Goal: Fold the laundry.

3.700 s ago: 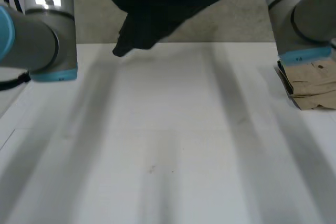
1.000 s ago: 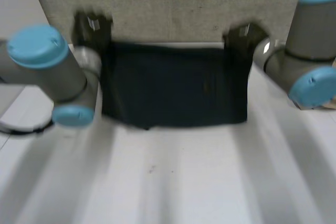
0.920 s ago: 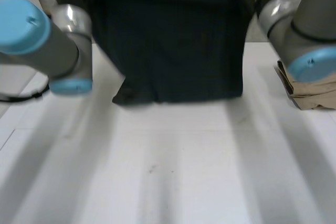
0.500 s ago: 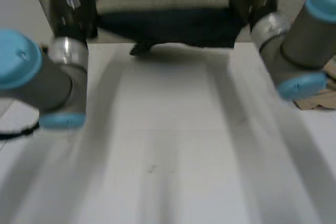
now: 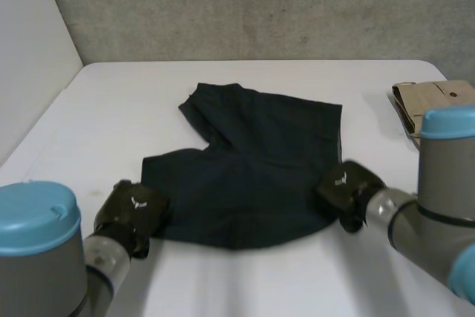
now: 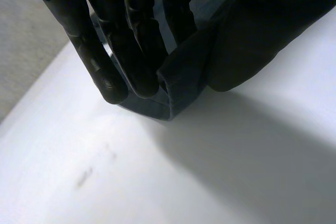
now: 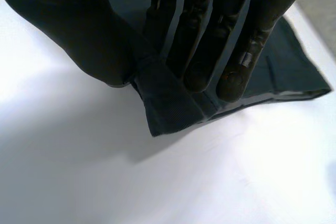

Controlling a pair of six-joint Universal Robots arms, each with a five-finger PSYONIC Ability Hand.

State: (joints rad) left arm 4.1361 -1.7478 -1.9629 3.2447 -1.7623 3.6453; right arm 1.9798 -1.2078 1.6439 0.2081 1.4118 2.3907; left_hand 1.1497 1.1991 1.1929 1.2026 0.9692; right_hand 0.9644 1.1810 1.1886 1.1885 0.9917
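A dark navy pair of shorts (image 5: 249, 168) lies spread on the white table (image 5: 133, 102), waistband toward me and one leg trailing to the far left. My left hand (image 5: 133, 211) pinches the near left corner of the waistband (image 6: 173, 90) between thumb and straight fingers (image 6: 131, 51). At the near right corner (image 7: 168, 108), my right hand (image 5: 347, 187) pinches the cloth the same way, fingers (image 7: 210, 40) over it and thumb under.
A folded tan garment (image 5: 430, 102) lies at the table's far right edge. A grey wall rises behind the table, and a white wall stands at the left.
The shorts were held up in the air and swung over the far edge; now they lie flat on the table, both hands lowered to the near side with the corners still pinched.
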